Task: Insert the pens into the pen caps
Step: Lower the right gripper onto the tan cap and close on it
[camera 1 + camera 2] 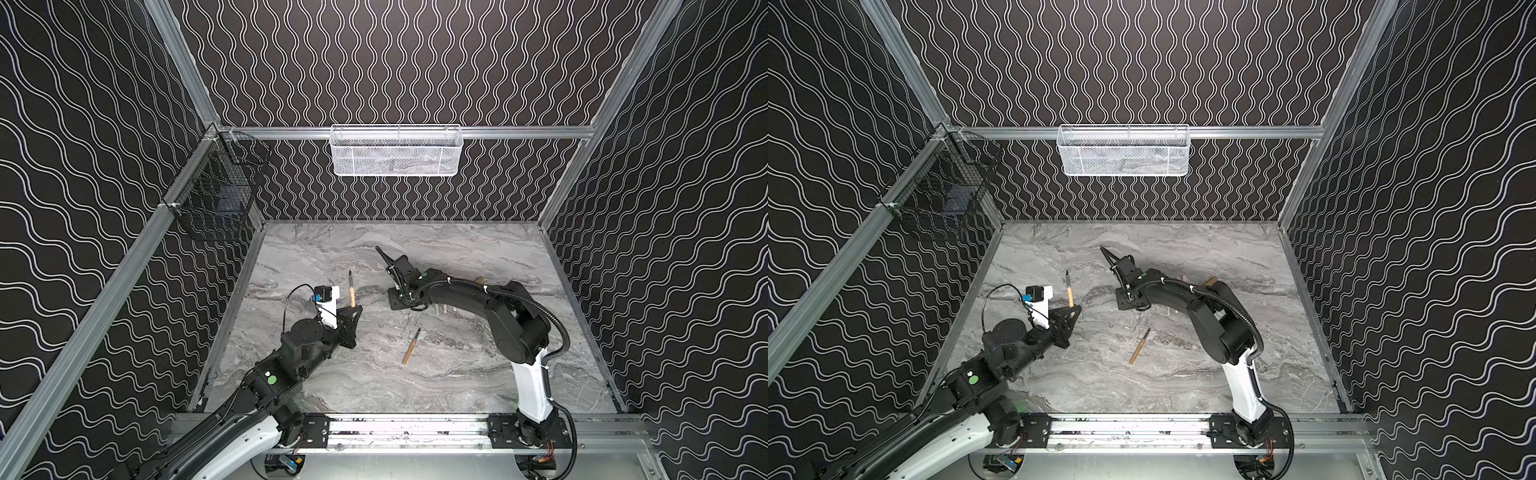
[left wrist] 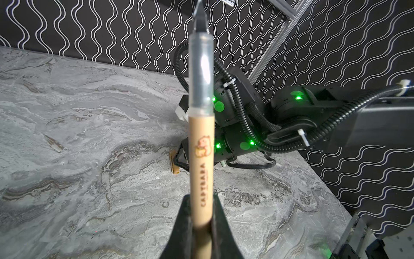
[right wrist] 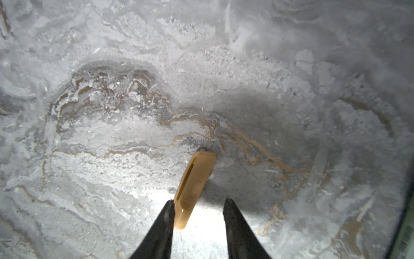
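Marbled tabletop [image 1: 457, 386], in a top view: left jaws clamp a tan-orange pen [image 1: 353, 291]; another pen [image 1: 411, 347] lies loose. Left wrist: grip sits low on the barrel. Right wrist: right jaws stand part-open astride the tan-orange cap [image 3: 192, 186], touching one side only; centre before closing.

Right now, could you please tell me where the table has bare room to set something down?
Free: the far strip of the table along the back wall, and the near patch between the loose tan pen and the front rail. Crowded: under the right arm, where pale pen ends and a tan piece peek out.
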`<state>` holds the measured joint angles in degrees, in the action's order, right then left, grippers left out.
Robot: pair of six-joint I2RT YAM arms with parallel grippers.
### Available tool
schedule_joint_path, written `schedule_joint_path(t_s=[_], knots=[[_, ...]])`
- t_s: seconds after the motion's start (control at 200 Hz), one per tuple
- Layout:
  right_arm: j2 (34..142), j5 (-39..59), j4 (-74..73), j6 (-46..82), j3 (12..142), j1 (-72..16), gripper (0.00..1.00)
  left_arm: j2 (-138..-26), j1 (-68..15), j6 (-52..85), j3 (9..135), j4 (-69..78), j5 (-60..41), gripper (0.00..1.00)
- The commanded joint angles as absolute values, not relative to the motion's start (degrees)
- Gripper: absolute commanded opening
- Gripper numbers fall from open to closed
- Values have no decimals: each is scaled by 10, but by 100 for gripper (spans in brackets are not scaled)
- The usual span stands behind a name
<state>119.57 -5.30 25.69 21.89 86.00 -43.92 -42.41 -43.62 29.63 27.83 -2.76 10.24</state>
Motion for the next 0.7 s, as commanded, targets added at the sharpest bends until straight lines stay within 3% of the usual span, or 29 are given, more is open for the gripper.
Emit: schedule_joint_path(t_s=[0.0,0.696], knots=[[1197,-58,278,203,871,-439,39,-427,-436,287,286,-16,95,0],[1200,-43,284,186,873,-429,35,-443,-436,284,301,-19,83,0]])
